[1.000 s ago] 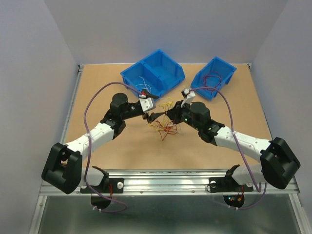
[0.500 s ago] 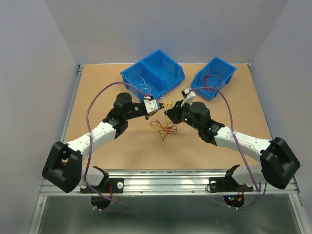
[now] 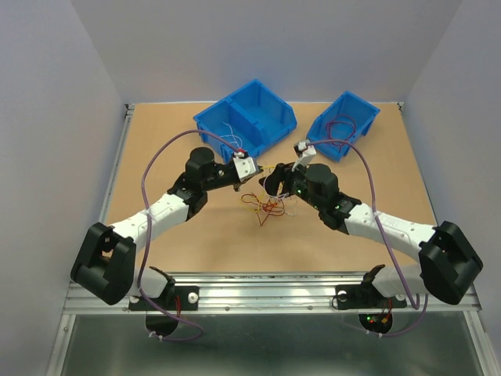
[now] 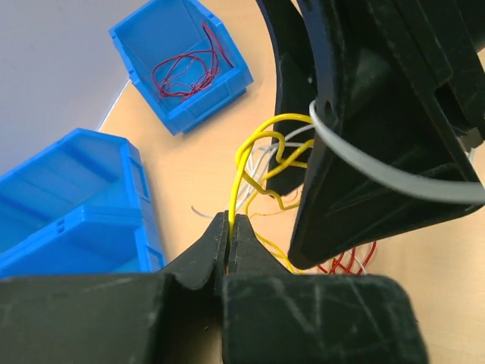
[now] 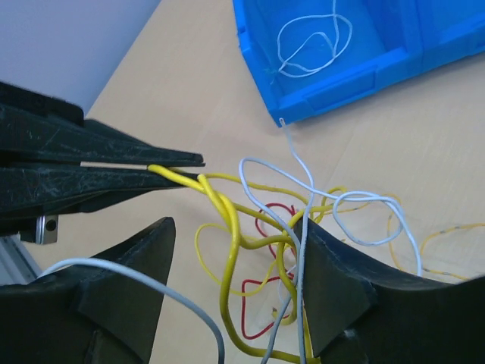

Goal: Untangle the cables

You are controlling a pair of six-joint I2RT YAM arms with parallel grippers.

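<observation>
The cables lie as one loose knot of red, yellow and white strands on the table, at the centre of the top view, just below both claws. One yellow cable rises out of the knot into the left gripper, whose jaws are pressed together on it. In the left wrist view it climbs from the pinch, then loops right toward the knot. The right gripper stands spread, with yellow, white and red strands crossing the gap and none clamped.

Governing relation: in the top view the pinched strand runs roughly left to right, from the left claw to the knot under the right claw. The left arm holds the strand; the right arm is nearer the knot. Judgement: drawing it leftward should free it, provided no loop tightens.

Surface: a flat, bare tan board. The large blue bin at upper centre holds a white strand. The small blue bin at upper right holds red strands. Plain pale walls enclose the table on three sides
</observation>
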